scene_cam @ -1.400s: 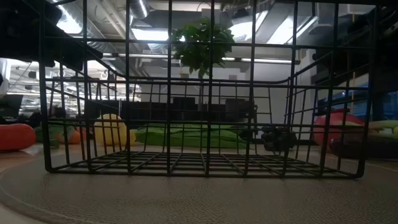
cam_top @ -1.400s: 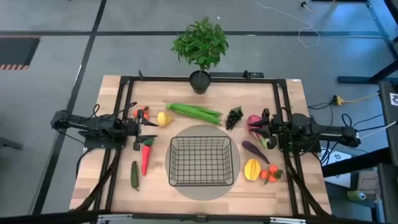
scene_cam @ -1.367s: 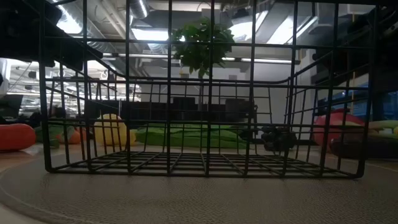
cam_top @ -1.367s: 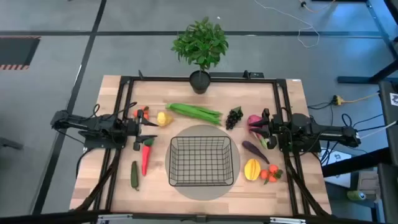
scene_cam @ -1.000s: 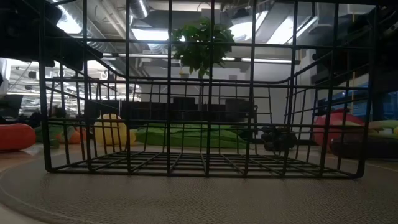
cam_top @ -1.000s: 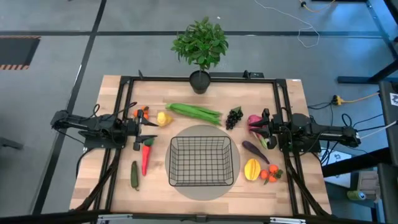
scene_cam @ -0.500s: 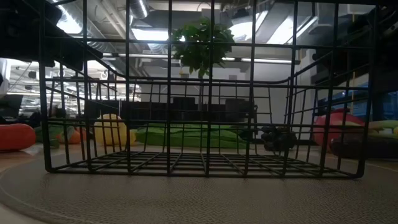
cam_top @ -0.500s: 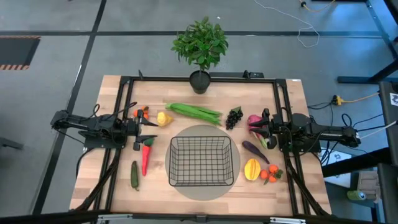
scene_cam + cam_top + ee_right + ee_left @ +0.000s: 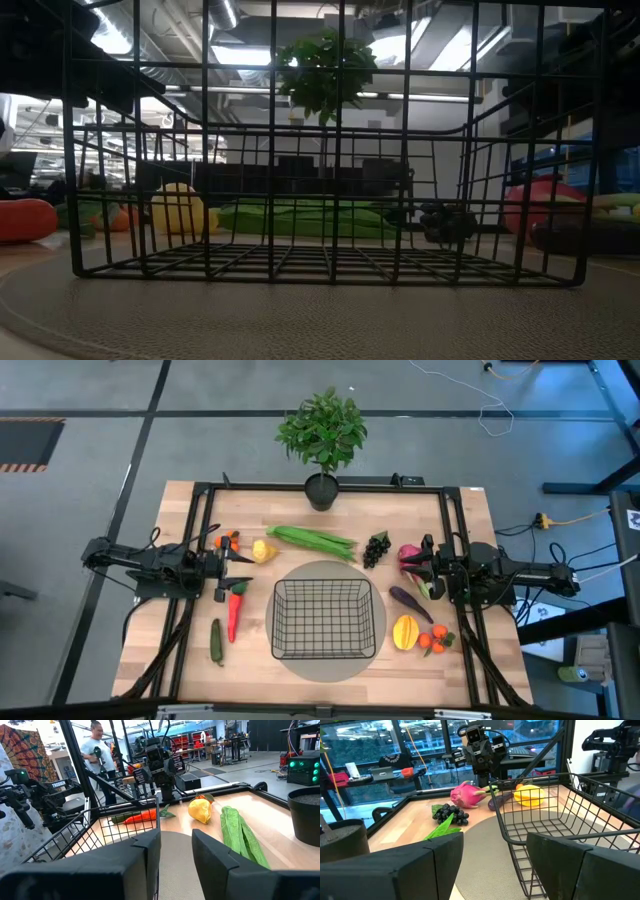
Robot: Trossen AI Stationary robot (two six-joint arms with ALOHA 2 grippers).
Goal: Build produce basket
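Nothing has moved since the earlier frames; both arms and every item sit as before

Basket (image 9: 324,620): black wire mesh, empty, centred on a round grey mat (image 9: 300,665) at the middle of the wooden table (image 9: 190,670)

Left gripper (image 9: 243,571): well above the table's left side, pointing toward the centre, fingers spread wide and holding nothing (the left wrist view shows a clear gap between them)

Right gripper (image 9: 412,568): well above the table's right side, pointing toward the centre, fingers set narrowly apart with nothing between them

Produce, left side:
- lemon (image 9: 263,550), just beyond the left gripper's tips
- red chili (image 9: 234,615), lying lengthwise on the near side of that gripper
- dark green cucumber (image 9: 216,641), nearer the front edge, beside the chili
- small orange piece (image 9: 231,540) close to the gripper's far side; what it is cannot be told

Produce, far side of the mat:
- green beans (image 9: 313,541), a long bundle
- black grapes (image 9: 376,548), beside the beans' right end

Produce, right side:
- pink-purple dragon fruit (image 9: 409,553), beside the right gripper
- purple eggplant (image 9: 410,603), between gripper and star fruit
- star fruit, just off the mat's right edge
- orange tomatoes (image 9: 433,641), a small cluster beside the star fruit

Other: potted plant (image 9: 322,432) at the table's far edge; a person (image 9: 98,751) stands in the room beyond, seen from the right wrist view
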